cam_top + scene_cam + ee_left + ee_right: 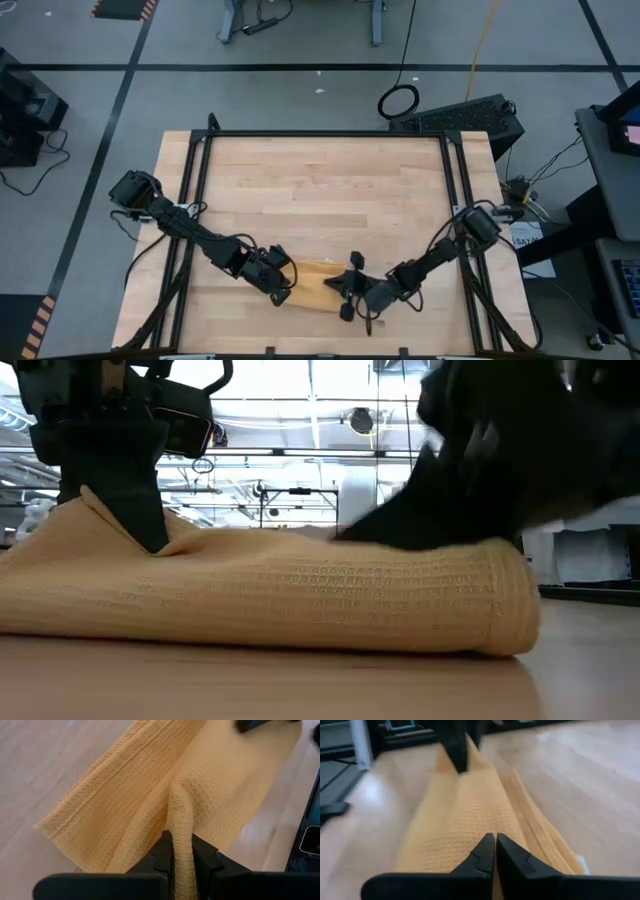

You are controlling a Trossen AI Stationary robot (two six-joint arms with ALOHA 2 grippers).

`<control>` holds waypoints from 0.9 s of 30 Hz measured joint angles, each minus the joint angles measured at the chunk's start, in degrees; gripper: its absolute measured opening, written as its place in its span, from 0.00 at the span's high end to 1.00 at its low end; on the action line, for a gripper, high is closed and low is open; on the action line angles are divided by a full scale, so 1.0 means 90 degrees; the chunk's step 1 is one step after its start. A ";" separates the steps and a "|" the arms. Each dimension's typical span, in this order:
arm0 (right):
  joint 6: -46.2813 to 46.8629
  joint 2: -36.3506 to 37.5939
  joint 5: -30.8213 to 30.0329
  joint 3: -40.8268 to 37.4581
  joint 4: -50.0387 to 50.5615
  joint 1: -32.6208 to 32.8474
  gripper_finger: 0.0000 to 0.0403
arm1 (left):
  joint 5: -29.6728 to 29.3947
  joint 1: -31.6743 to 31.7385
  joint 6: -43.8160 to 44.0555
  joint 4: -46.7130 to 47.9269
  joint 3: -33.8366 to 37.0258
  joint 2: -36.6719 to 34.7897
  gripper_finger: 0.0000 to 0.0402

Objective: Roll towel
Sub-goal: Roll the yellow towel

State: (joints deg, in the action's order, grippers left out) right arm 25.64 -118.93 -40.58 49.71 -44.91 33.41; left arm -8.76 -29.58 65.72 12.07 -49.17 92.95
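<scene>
The mustard-yellow towel [315, 282] lies as a long, narrow, folded-over bundle near the table's near edge and rests on the wood along its whole length. Its right end [505, 600] is rounded. My left gripper [283, 290] is at the towel's left end, shut on a raised ridge of cloth [181, 820]. My right gripper [352, 292] is at the right part of the towel [465, 815], its fingers shut and its tips on the cloth's top. My left gripper pinches a raised fold of the towel [182, 837] between its two fingers, near the towel's left end. The fingers slant down from the table's left. The pinched ridge stands up [95, 505] while the rest of the towel lies on the table. My right gripper [495, 840] has its shut fingertips on the towel's top side [487, 822], toward the towel's right end. It comes in at a low slant from the table's right and points along the bundle. No cloth shows between the fingers.
The wooden tabletop [320, 190] stretches bare beyond the towel toward the far edge. Black frame rails [200, 200] [455, 200] run along both sides of the table. The near edge lies close behind both grippers.
</scene>
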 joint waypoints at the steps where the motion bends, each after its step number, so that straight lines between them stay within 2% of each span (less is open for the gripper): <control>1: 0.0093 -0.0084 -0.0001 0.0000 0.0005 -0.0032 0.97 | -0.0025 0.0000 -0.0001 0.0002 0.0000 0.0000 0.91; 6: 0.0435 -0.0433 -0.0029 0.0008 -0.0044 -0.0093 0.98 | -0.0505 0.0000 -0.0271 0.0003 0.0000 -0.0035 0.90; 10: 0.0499 -0.0503 -0.0031 0.0025 -0.0021 -0.0093 1.00 | -0.0496 -0.0007 -0.0706 0.0021 0.0000 -0.0238 0.86; 15: 0.0537 -0.0503 -0.0026 0.0025 0.0063 -0.0095 1.00 | -0.0200 -0.0005 -0.1081 0.0141 0.0000 -0.0843 0.72; 20: 0.0631 -0.0506 -0.0024 0.0022 0.0134 -0.0098 1.00 | -0.0177 -0.0002 -0.1765 0.0496 0.0000 -0.1829 0.57; 23: 0.0699 -0.0508 -0.0006 0.0017 0.0153 -0.0118 1.00 | -0.0593 -0.0163 -0.2437 0.0168 -0.0003 -0.2307 0.54; 27: 0.0744 -0.0513 0.0003 0.0014 0.0161 -0.0136 1.00 | -0.1614 -0.0828 -0.3772 -0.0629 -0.0017 -0.2177 0.53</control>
State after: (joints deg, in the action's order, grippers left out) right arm 32.34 -123.55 -40.56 49.83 -43.46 32.18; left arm -23.29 -37.04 31.77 6.40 -49.32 73.35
